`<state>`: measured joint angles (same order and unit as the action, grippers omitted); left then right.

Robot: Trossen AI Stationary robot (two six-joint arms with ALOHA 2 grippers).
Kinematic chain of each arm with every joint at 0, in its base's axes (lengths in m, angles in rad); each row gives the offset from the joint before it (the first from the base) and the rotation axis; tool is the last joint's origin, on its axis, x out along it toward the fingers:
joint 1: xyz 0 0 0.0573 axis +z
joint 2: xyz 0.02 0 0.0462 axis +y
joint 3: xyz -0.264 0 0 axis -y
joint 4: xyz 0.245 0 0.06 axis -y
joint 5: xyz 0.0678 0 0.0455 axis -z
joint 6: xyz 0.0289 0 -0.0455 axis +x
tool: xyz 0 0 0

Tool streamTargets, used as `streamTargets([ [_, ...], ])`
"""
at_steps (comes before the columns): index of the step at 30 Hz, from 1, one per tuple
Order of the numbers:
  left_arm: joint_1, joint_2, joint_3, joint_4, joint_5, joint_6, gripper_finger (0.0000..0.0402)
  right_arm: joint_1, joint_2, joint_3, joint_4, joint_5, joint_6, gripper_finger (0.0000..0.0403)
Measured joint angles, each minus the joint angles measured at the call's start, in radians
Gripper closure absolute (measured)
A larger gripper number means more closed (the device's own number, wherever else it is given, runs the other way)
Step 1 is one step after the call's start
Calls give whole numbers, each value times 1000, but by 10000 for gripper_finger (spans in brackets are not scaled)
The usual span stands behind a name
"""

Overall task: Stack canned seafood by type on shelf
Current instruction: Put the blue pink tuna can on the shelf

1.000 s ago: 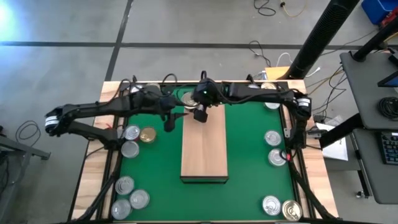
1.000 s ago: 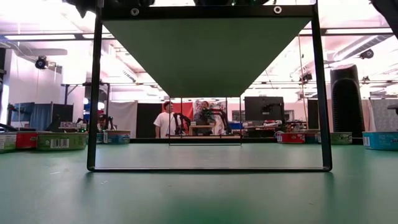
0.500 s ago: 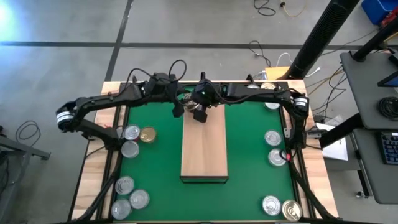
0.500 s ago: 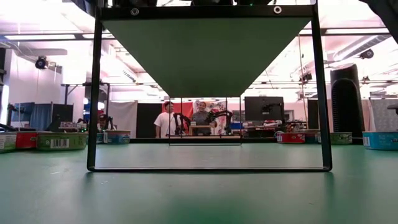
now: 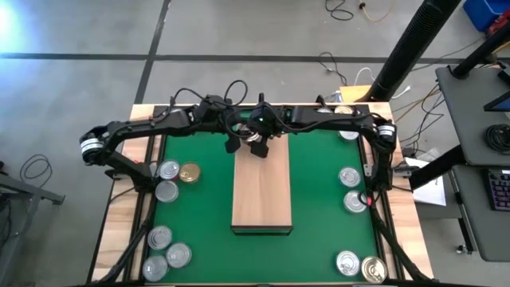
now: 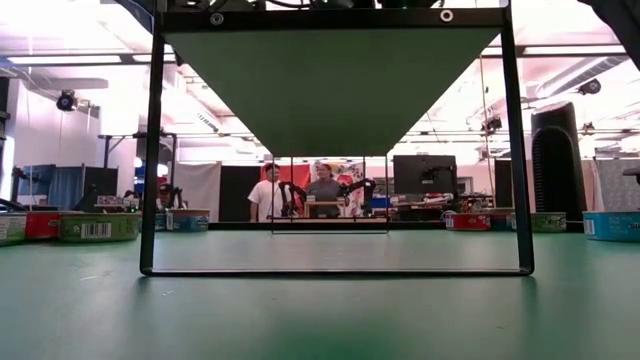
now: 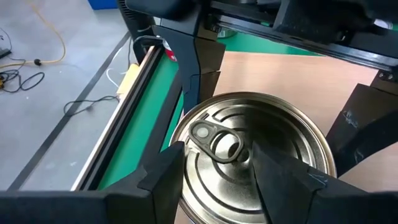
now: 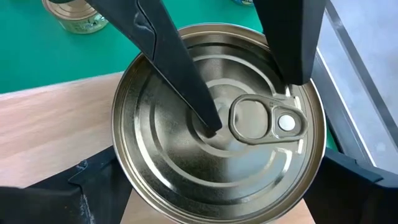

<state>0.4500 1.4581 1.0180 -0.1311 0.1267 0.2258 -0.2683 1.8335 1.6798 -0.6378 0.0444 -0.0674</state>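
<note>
A silver-topped can (image 8: 217, 124) with a pull tab sits over the far end of the light-wood shelf (image 5: 261, 191). My right gripper (image 8: 217, 162) is closed on it, one finger on each side. My left gripper (image 7: 214, 155) has come in from the table's left and stands open over the same can (image 7: 249, 149). One of its fingers (image 8: 205, 112) is over the middle of the lid and the other (image 8: 286, 56) is by the rim. In the high view both grippers meet at the shelf's far end: left (image 5: 237, 143), right (image 5: 256, 147). My right gripper holds the can by its round side wall (image 8: 121, 155), with one finger on each opposite side, coming slanting down from the right. The lid faces up and is level. I cannot tell whether the can's bottom rests on the shelf. My left gripper has a fingertip at the middle of the lid (image 8: 214, 134), but I cannot tell whether it touches.
Several cans lie on the green mat at the left (image 5: 166, 191), one of them gold-topped (image 5: 190, 173), and several at the right (image 5: 355, 201). Another can (image 8: 74, 15) stands beyond the shelf's far end. The rest of the shelf top is bare wood.
My left gripper has moved toward the table's right and a little down, from beside the shelf's far left corner to over the can that my right gripper holds. Its finger gap looks unchanged.
</note>
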Motion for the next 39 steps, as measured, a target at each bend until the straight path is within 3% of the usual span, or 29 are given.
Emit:
streamTargets([
  [24,-2,-16,-6,0,1,5,226,0,-19,0,-72,-71,-9,29],
  [32,-3,-68,-12,71,95,9,225,6,-18,-2,-76,-96,-42,7],
  [39,-6,-36,-31,143,134,12,225,4,-17,-3,-62,-86,-40,4],
])
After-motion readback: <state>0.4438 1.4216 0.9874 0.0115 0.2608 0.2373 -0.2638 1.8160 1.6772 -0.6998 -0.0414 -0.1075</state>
